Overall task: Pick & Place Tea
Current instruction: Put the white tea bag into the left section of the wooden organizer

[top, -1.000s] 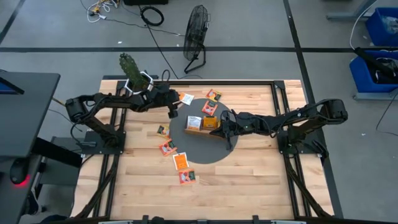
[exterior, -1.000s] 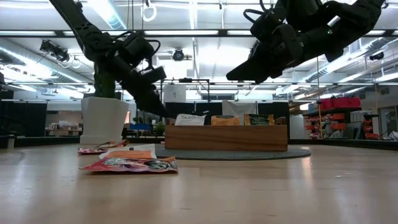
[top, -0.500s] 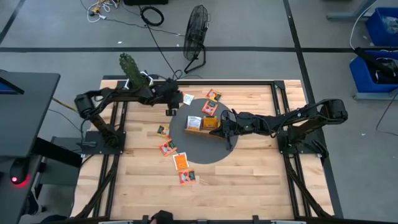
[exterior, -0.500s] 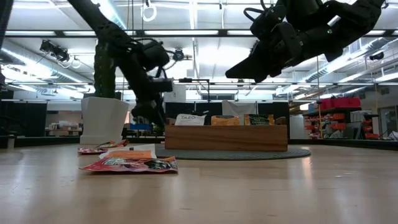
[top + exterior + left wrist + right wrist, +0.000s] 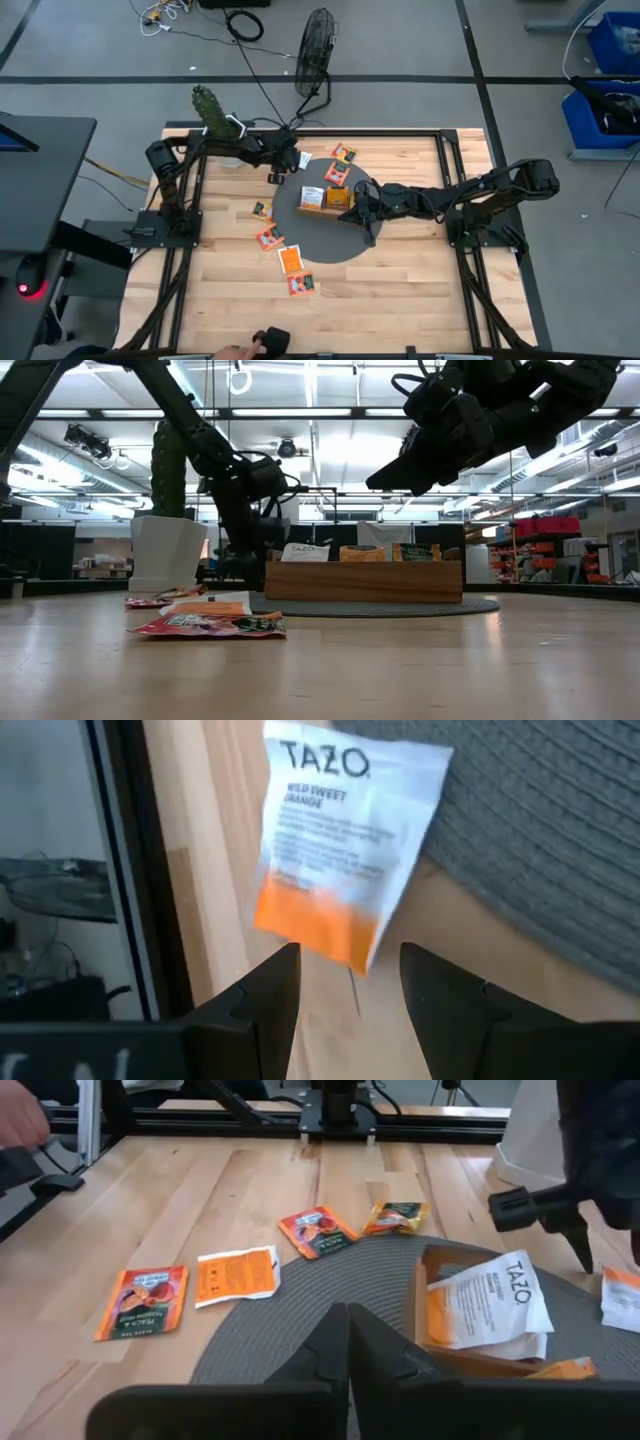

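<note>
Left fingers [image 5: 345, 982] have reached the white sachet [image 5: 345, 845], spread

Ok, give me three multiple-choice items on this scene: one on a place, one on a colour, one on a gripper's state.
1. The wooden tray sits on
A. a grey round mat
B. bare wood
C. the floor

2. The sachet before the left gripper is
A. all green
B. white and orange
C. black

3. The right gripper is
A. open
B. shut, holding nothing
C. shut on a sachet

Answers: 1 A, the mat shows under the tray; 2 B, white top, orange band; 3 B, fingers together, nothing between.
</note>
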